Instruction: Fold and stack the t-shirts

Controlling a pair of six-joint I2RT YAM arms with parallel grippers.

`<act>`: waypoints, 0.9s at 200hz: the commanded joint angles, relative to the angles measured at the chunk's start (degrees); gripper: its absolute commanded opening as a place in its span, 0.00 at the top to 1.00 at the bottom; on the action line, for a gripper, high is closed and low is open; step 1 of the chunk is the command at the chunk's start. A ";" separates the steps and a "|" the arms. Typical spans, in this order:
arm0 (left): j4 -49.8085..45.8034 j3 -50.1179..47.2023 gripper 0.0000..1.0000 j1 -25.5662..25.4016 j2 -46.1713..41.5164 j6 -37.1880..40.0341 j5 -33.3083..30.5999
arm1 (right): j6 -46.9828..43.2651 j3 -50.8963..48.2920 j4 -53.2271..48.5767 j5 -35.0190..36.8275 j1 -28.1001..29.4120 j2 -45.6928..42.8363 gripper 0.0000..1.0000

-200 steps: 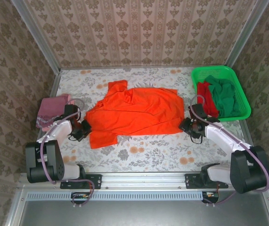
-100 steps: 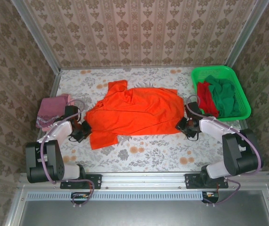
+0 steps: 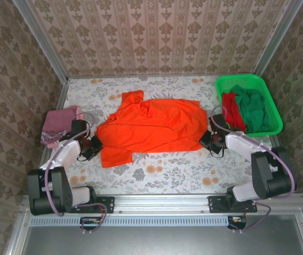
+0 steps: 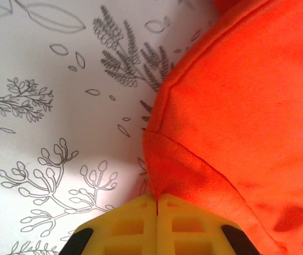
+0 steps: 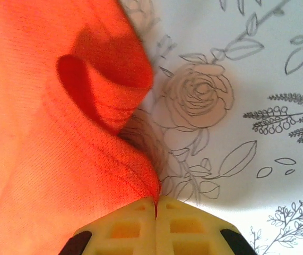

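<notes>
Since the orange t-shirt (image 3: 151, 127) lies spread over the middle of the table (image 3: 167, 172) with its long axis running left to right, it is bracketed by both arms: the left arm (image 3: 61, 154) is set at its left edge and the right arm (image 3: 247, 146) at its right edge. From either side the cloth extends inward, toward the table's centre, so neither arm is the nearer one.

In the left wrist view the left jaws are seen pressed together, with a corner of the orange t-shirt (image 4: 247, 106) pinched at the line where the yellow pads meet. The same is seen at the right wrist, where the right jaws are closed on a rolled lip of the orange t-shirt (image 5: 61, 133). A lift and carry from these two end grips is judged to be what follows, though the direction of the fold cannot be read.

How deep the cloth reaches between the pads is hidden in both wrist views. In the top view the jaws are small and dark, and their hold cannot be confirmed there. The neckline cannot be made out, and the rumpled near-left part may be a sleeve — this cannot be told.

A pink-maroon t-shirt (image 3: 60, 125) lies at the table's left edge, beside the left arm. A red t-shirt (image 3: 231, 110) and a dark green t-shirt (image 3: 254, 109) are heaped in the green basket (image 3: 244, 78) at the far right.
</notes>
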 commanded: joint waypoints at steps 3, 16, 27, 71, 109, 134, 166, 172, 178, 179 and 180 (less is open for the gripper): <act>-0.73 1.61 1.00 0.51 -5.99 -0.94 -0.04 | -3.14 1.53 0.48 0.63 0.22 -9.21 1.00; -2.67 3.81 1.00 1.00 -9.32 -1.43 -0.61 | -3.73 2.70 -0.01 0.54 -0.11 -14.25 1.00; -3.94 5.97 1.00 1.39 -11.88 -1.88 -0.71 | -4.38 4.00 -0.06 0.51 -0.30 -18.18 1.00; -10.87 19.49 1.00 3.60 -17.79 -0.09 -1.70 | -8.81 14.69 -2.93 0.79 -1.03 -28.86 1.00; -14.06 33.59 1.00 6.50 -17.86 1.78 -0.49 | -14.28 26.23 -5.92 -0.08 -1.69 -30.78 1.00; -16.44 43.26 1.00 7.19 -15.70 2.56 -1.01 | -16.89 32.90 -6.97 1.39 -1.83 -30.74 1.00; -16.37 54.53 1.00 7.34 -10.85 3.56 -0.86 | -21.14 40.30 -7.73 3.77 -2.17 -27.89 1.00; -16.29 56.40 1.00 7.27 -9.77 3.72 -0.61 | -21.50 41.60 -7.96 3.25 -2.18 -26.81 1.00; -15.99 58.04 1.00 7.27 -8.79 3.73 -0.34 | -21.73 42.94 -8.22 2.80 -2.26 -25.69 1.00; -15.91 58.20 1.00 7.27 -8.64 3.77 -0.28 | -21.75 43.10 -8.24 2.72 -2.26 -25.50 1.00; -15.83 58.42 1.00 7.27 -8.48 3.75 -0.21 | -21.76 43.32 -8.26 2.67 -2.26 -25.31 1.00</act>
